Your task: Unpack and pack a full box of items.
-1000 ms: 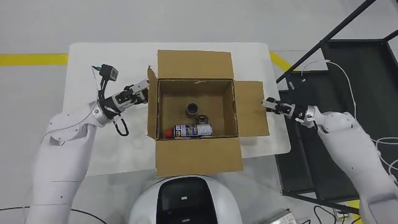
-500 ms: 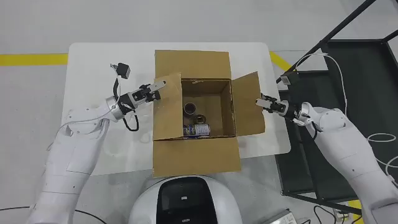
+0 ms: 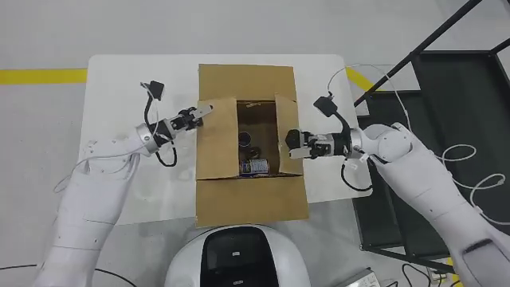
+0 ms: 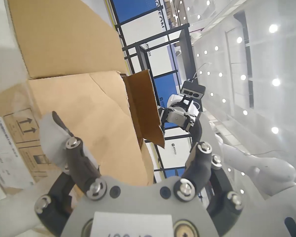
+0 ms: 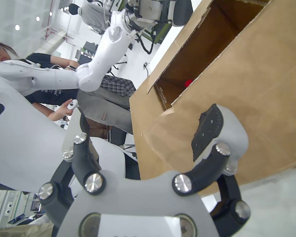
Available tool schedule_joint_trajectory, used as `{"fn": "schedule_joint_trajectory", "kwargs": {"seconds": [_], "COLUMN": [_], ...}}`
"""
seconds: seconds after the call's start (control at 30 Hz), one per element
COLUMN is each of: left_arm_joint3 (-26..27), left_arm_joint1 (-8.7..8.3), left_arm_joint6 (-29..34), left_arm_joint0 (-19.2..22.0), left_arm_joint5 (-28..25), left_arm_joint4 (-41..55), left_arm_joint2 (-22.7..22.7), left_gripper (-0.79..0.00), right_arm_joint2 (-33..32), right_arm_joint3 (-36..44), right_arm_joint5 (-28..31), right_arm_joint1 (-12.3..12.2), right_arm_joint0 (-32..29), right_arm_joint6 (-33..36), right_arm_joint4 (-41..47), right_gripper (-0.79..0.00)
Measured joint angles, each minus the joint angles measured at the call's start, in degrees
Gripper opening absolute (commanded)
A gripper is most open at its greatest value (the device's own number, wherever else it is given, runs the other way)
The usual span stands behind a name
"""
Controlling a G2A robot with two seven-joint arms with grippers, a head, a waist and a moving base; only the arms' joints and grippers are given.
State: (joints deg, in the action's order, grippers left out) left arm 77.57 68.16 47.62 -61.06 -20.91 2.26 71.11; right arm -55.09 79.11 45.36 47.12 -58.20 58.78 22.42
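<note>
The cardboard box point(image 3: 247, 80) stands on the counter point(image 3: 127, 88), with its left flap point(image 3: 217, 139) and right flap point(image 3: 288, 131) half raised over the opening. The left gripper point(image 3: 202, 112), fingers wide, is at the left flap. The right gripper point(image 3: 292, 143), also wide, is at the right flap. Inside the box lie a blue-labelled spray can point(image 3: 256, 166) and a dark tin point(image 3: 245, 138). The box's outer wall carries arrow marks point(image 4: 27, 127) and a white label point(image 4: 5, 154), which cannot be read.

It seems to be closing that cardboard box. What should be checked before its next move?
1. Left side flap tipped inward over the box: ok.
2. Right side flap tipped inward: ok.
3. Spray can and round can inside, below the flaps: ok.
4. Side flaps meeting: not ok, gap between.
5. Far flap and near flap folded in: not ok, both lie outward.
6. Left jaws and right jaws pressing their flaps: cannot tell.
</note>
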Motion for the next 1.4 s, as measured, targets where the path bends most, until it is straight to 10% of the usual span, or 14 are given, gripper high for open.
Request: {"fn": "schedule_joint_trajectory", "kwargs": {"seconds": [0.63,1.0,1.4], "left_arm_joint3": [5.41,11.95,4.39], "left_arm_joint1": [-0.71,-2.95,-3.51], "left_arm_joint6": [0.08,-0.67,-3.79], "left_arm_joint0": [-1.30,-8.06,-4.44], "left_arm_joint5": [-1.18,-1.22,-3.17], "left_arm_joint4": [-0.42,3.58,0.39], "left_arm_joint2": [0.27,12.09,13.89], "left_gripper": [0.000,0.000,0.000], "right_arm_joint2": [5.93,-4.42,-9.53], "right_arm_joint3": [-5.17,0.87,4.78], "right_arm_joint5": [0.05,1.00,-5.49], "right_arm_joint1": [3.69,-2.67,-7.76], "right_arm_joint0": [6.99,-2.94,-12.98], "right_arm_joint6": [-3.92,-0.85,5.65], "right_arm_joint4": [-11.91,-4.22,2.95], "right_gripper": [0.000,0.000,0.000]}}
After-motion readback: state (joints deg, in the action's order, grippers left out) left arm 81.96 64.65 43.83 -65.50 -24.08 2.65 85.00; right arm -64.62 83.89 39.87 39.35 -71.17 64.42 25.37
